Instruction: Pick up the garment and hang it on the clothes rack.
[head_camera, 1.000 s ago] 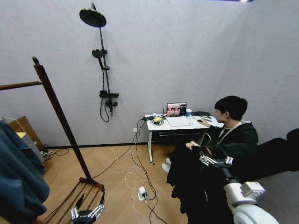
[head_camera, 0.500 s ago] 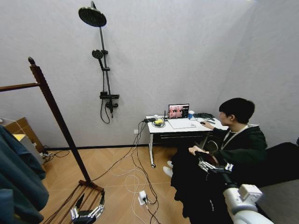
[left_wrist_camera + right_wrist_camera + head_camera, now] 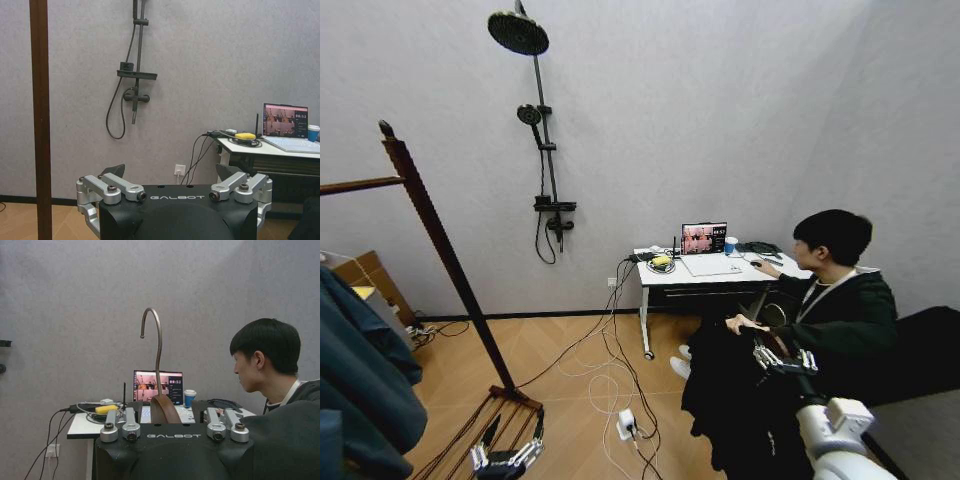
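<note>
— Jaws of the right gripper: how are they set?
— Closing on the brown hanger neck of the garment, arm raised at lower right; black cloth is draped below, metal hook upright.
— And the left gripper?
— Held low by the clothes rack, spread wide, nothing gripped.

Matt black cloth garment; polished metal hook; smooth dark wooden clothes rack.

The head view looks down across the room from high up, far wall ahead. Both wrist views sit low, facing that same wall; all three share the desk with its laptop.
</note>
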{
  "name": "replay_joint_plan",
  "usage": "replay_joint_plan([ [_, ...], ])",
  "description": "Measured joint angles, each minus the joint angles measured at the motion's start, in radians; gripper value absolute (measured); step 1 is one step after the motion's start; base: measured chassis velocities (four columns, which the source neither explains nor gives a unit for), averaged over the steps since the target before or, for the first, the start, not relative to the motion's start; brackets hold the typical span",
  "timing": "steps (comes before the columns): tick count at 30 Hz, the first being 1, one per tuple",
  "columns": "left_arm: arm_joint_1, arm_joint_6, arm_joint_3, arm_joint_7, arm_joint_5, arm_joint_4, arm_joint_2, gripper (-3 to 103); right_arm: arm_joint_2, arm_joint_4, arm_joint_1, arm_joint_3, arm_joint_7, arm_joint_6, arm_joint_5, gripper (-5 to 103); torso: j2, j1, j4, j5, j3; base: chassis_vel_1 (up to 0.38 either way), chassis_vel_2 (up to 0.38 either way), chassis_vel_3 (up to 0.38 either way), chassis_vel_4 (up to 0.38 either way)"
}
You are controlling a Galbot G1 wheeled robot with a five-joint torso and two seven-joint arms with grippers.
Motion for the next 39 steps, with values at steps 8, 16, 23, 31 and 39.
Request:
replay_joint_plan([
  [8, 0.000, 0.000, 0.000, 0.000, 0.000, 0.000, 0.000, 100, 0.000, -0.019, 0.012, 0.001, 0.016, 0.033, -0.052, 25, 0.000, 0.000, 0.0003, 0.0000, 0.000, 0.000, 0.000, 0.000, 0.000],
  [16, 0.000, 0.000, 0.000, 0.000, 0.000, 0.000, 0.000, 100, 0.003, -0.030, 0.015, 0.010, 0.025, 0.062, -0.088, 10, 0.000, 0.000, 0.0001, 0.0002, 0.000, 0.000, 0.000, 0.000, 0.000],
  [23, 0.000, 0.000, 0.000, 0.000, 0.000, 0.000, 0.000, 100, -0.001, -0.043, 0.034, 0.014, 0.021, 0.095, -0.119, 10, 0.000, 0.000, 0.0000, 0.0001, 0.000, 0.000, 0.000, 0.000, 0.000],
  [31, 0.000, 0.000, 0.000, 0.000, 0.000, 0.000, 0.000, 100, -0.006, -0.045, 0.044, 0.016, -0.015, 0.110, -0.117, 10, 0.000, 0.000, 0.0000, 0.0000, 0.000, 0.000, 0.000, 0.000, 0.000],
  [39, 0.000, 0.000, 0.000, 0.000, 0.000, 0.000, 0.000, 100, -0.013, -0.055, 0.073, -0.022, -0.091, 0.133, -0.028, 10, 0.000, 0.000, 0.0000, 0.0000, 0.000, 0.000, 0.000, 0.000, 0.000],
])
